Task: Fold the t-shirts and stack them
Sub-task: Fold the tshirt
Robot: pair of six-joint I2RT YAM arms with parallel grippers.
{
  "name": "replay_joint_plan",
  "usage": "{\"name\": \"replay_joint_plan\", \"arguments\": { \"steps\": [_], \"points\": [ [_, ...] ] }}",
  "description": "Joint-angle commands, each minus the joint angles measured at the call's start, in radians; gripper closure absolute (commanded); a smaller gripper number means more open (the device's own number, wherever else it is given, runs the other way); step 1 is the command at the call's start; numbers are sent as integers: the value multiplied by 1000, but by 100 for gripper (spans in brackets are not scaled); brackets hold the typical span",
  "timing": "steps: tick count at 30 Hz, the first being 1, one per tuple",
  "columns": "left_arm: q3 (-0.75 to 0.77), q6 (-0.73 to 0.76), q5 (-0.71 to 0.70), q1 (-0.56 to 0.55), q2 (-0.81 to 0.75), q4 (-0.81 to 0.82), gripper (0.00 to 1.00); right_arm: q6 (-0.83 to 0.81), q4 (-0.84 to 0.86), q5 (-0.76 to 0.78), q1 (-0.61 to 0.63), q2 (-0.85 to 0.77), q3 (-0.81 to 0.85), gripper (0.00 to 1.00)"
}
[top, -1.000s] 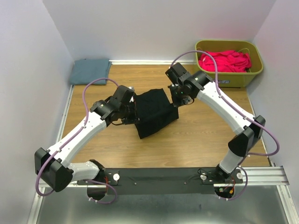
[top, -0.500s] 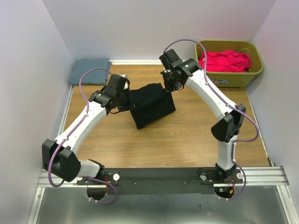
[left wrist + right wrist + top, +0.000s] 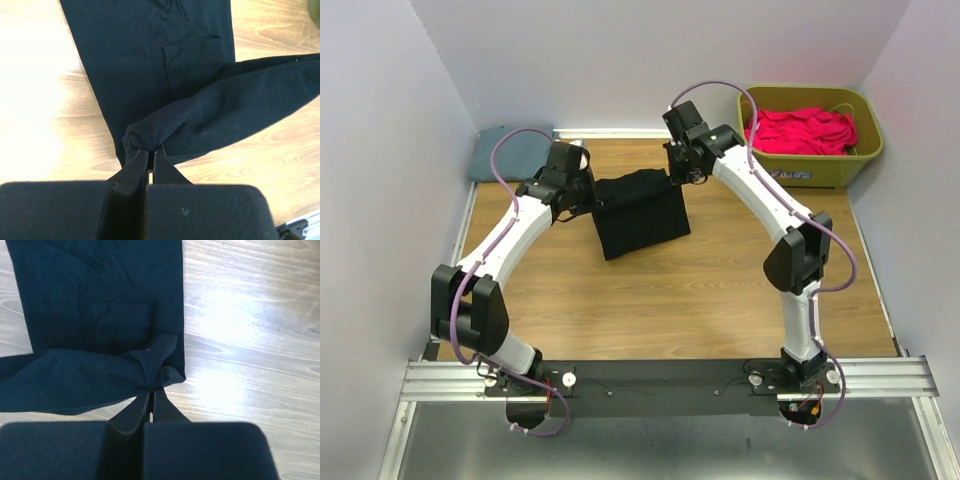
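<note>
The left tool (image 3: 150,151) and right tool (image 3: 151,390) are each clenched on the black t-shirt (image 3: 638,215), at its 10 and 2 o'clock corners. This paired grip likely holds the raised edge taut for an even fold. The shirt hangs over the bench (image 3: 720,290), toward 12 o'clock.

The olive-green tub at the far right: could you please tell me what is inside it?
A bunched pink-red t-shirt fills the tub. The tub's floor, and anything lying beneath the shirt, is covered and cannot be seen.
</note>
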Motion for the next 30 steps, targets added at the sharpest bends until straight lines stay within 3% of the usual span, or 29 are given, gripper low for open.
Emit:
{"name": "replay_joint_plan", "arguments": {
  "steps": [1, 9, 13, 18, 24, 28, 30],
  "points": [
    [-2, 42, 14, 5, -24, 37, 100, 8, 48, -31, -6, -38, -57, 99],
    [-259, 24, 118, -10, -280, -87, 100, 56, 47, -271, -4, -322, -485, 100],
    [-362, -3, 172, -60, -421, -167, 100, 86, 36, -392, -1, -489, -736, 99],
    [-530, -89, 241, -151, -562, -243, 100, 122, 32, -531, 31, -624, -936, 99],
    [-695, -342, 338, -347, -800, -328, 100, 195, -37, -628, 126, -800, -1153, 99],
    [-701, -473, 367, -424, -968, -415, 100, 243, -91, -677, 167, -877, -1217, 100],
    [-680, -469, 381, -426, -991, -435, 100, 238, -117, -683, 174, -874, -1192, 99]
  ]
}}
